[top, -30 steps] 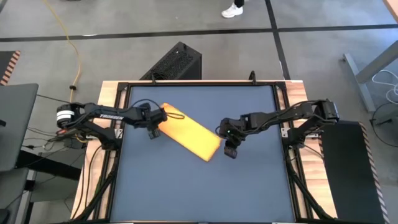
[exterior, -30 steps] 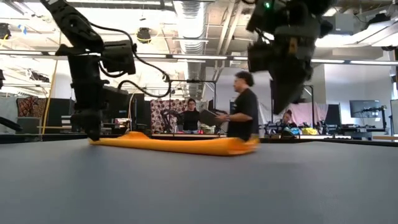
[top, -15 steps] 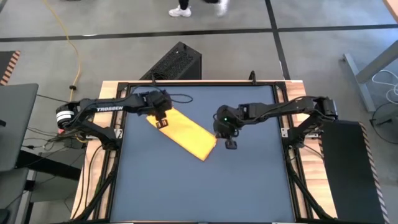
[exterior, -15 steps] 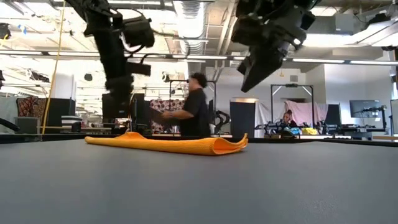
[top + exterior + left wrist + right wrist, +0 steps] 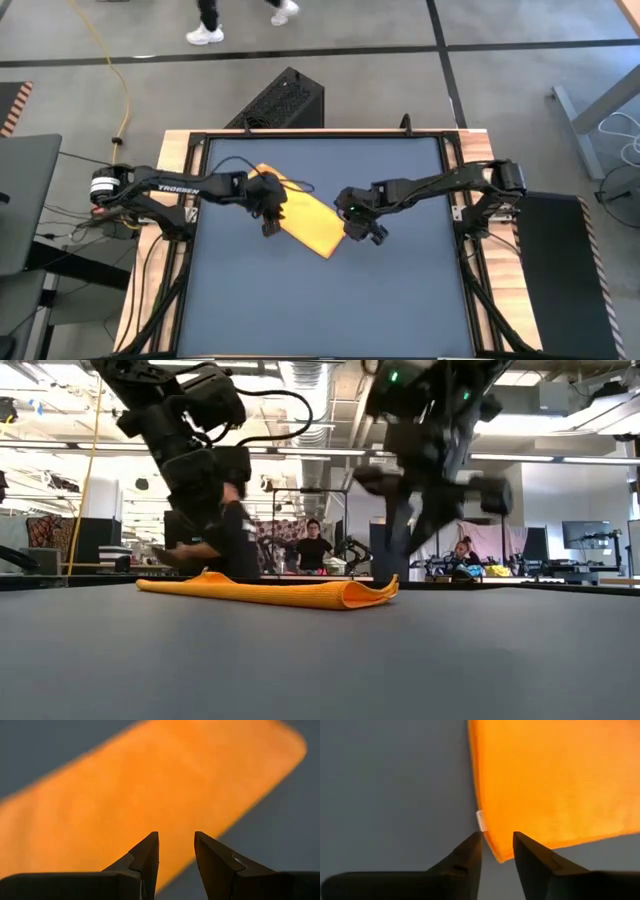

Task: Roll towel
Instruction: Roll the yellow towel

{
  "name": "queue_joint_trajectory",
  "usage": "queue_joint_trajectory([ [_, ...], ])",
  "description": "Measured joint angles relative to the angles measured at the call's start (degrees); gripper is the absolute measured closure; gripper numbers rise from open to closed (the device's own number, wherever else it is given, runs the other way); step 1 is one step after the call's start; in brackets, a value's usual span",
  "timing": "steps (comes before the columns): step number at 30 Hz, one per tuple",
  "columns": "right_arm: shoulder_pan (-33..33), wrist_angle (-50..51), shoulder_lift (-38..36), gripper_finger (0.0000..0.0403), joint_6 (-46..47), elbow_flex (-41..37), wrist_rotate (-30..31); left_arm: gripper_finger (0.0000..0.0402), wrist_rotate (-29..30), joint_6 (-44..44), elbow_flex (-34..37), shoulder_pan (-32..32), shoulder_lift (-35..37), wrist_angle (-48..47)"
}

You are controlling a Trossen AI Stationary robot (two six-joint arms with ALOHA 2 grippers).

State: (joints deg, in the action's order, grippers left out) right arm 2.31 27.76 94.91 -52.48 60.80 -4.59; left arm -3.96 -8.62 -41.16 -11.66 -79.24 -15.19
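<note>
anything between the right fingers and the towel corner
Nothing visible. The right gripper hangs over the towel at its corner, fingers apart, only bare table beside it. The left gripper hovers over the strip's other end.

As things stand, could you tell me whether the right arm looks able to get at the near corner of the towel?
Probably yes. The right claw hangs open right over the corner of the towel, with only bare table around it and nothing between.
</note>
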Motion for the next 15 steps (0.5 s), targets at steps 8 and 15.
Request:
queue_joint_trajectory([
  [8,0.8,-1.8,7.5,0.0228,-8.1,0.0,8.9,0.0288,3.8,-8.3,2.2,6.2,0.0,0.2],
  [15,1.7,-4.0,8.5,0.0288,-7.9,0.0,8.8,0.0288,7.0,-12.3,2.2,12.4,0.0,-0.1],
])
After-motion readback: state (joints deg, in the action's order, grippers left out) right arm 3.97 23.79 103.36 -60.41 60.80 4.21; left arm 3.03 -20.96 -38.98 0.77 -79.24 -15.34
